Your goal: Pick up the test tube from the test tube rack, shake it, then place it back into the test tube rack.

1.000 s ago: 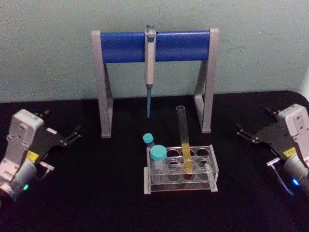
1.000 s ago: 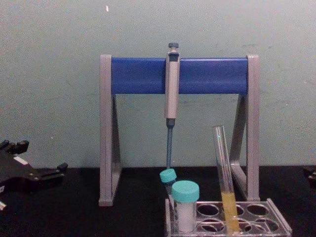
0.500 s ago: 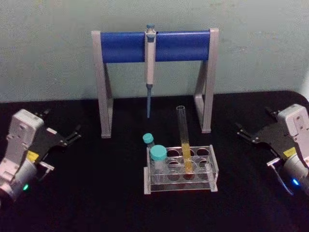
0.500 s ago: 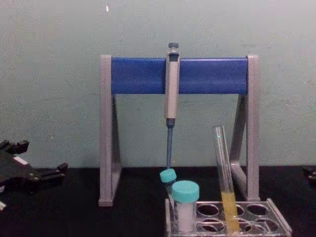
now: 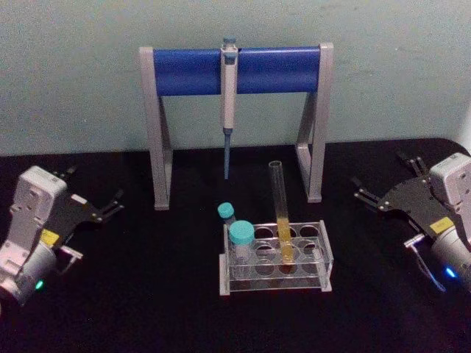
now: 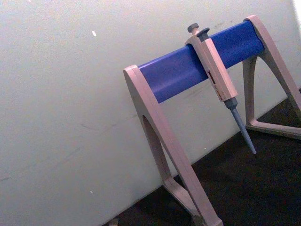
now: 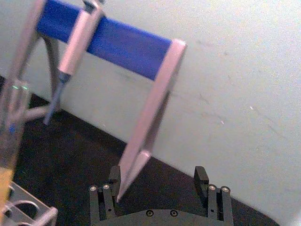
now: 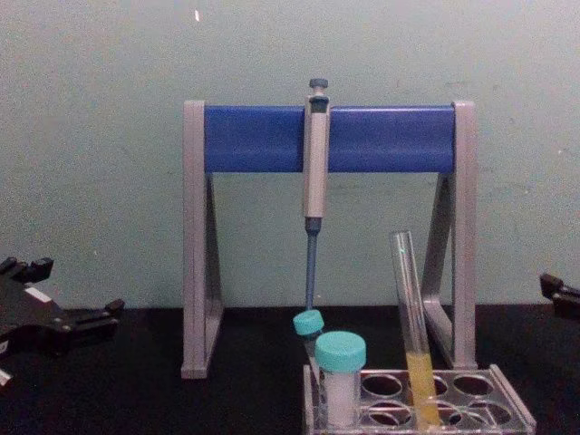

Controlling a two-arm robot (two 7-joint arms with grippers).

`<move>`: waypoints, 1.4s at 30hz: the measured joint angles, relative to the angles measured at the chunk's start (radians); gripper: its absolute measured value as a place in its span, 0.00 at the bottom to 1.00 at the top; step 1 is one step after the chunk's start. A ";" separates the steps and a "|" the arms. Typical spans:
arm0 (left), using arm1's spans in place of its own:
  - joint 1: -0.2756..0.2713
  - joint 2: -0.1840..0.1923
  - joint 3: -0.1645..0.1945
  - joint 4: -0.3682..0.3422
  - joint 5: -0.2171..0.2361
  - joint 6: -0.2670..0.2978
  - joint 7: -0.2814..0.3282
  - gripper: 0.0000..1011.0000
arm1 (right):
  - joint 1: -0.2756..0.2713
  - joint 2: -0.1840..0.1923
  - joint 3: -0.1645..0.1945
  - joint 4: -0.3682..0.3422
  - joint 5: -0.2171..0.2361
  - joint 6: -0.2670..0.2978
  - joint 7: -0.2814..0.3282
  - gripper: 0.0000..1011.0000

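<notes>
Right gripper (image 5: 381,179) is hovering well to the right of the rack (image 5: 326,257), its jaws standing wide apart and holding nothing. Left gripper (image 5: 94,185) is idling well to the rack's left, also spread and empty. Inside the rack, toward its middle, the tube (image 5: 280,209) is standing almost upright and rising far above the top plate. The reach seems to be the step now starting. Doing it well likely means:

- Coming in from the rack's right, level with the bare glass above the plate.
- Staying clear of the stand (image 5: 315,125) behind the rack and the vials (image 5: 241,234) at its left end.
- Closing gently on the glass.
- Lifting along the tube's own line, so it is not scraping the hole.
</notes>
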 joint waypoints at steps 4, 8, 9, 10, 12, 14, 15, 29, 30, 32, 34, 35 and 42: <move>0.000 0.000 0.000 0.000 0.000 0.000 0.000 0.99 | -0.004 0.001 0.004 -0.015 0.015 -0.025 0.043 0.99; 0.000 0.000 0.000 0.000 0.000 0.000 0.000 0.99 | -0.007 -0.001 0.010 -0.030 0.041 -0.049 0.094 0.99; 0.000 0.000 0.000 0.000 0.000 0.000 0.000 0.99 | -0.007 -0.001 0.011 -0.032 0.048 -0.054 0.106 0.99; 0.000 0.000 0.000 0.000 0.000 0.000 0.000 0.99 | -0.007 -0.003 0.012 -0.038 0.059 -0.061 0.125 0.99; 0.000 0.000 0.000 0.000 0.000 0.000 0.000 0.99 | -0.008 -0.004 0.012 -0.043 0.070 -0.068 0.147 0.99; 0.000 0.000 0.000 0.000 0.000 0.000 0.000 0.99 | -0.008 -0.006 0.012 -0.051 0.085 -0.076 0.180 0.99; 0.000 0.000 0.000 0.000 0.000 0.000 0.000 0.99 | -0.008 -0.007 0.012 -0.053 0.090 -0.078 0.192 0.99; 0.000 0.000 0.000 0.000 0.000 0.000 0.000 0.99 | 0.018 -0.034 -0.006 -0.066 0.167 -0.029 0.354 0.99; 0.000 0.000 0.000 0.000 0.000 0.000 0.000 0.99 | 0.021 -0.036 -0.008 -0.066 0.169 -0.022 0.361 0.99; 0.000 0.000 0.000 0.000 0.000 0.000 0.000 0.99 | 0.030 -0.045 -0.012 -0.064 0.175 0.000 0.379 0.99; 0.000 0.000 0.000 0.000 0.000 0.000 0.000 0.99 | 0.038 -0.054 -0.016 -0.059 0.180 0.024 0.391 0.99; 0.000 0.000 0.000 0.000 0.000 0.000 0.000 0.99 | 0.041 -0.057 -0.016 -0.057 0.182 0.032 0.394 0.99; 0.000 0.000 0.000 0.000 0.000 0.000 0.000 0.99 | 0.063 -0.088 -0.021 -0.041 0.188 0.108 0.405 0.99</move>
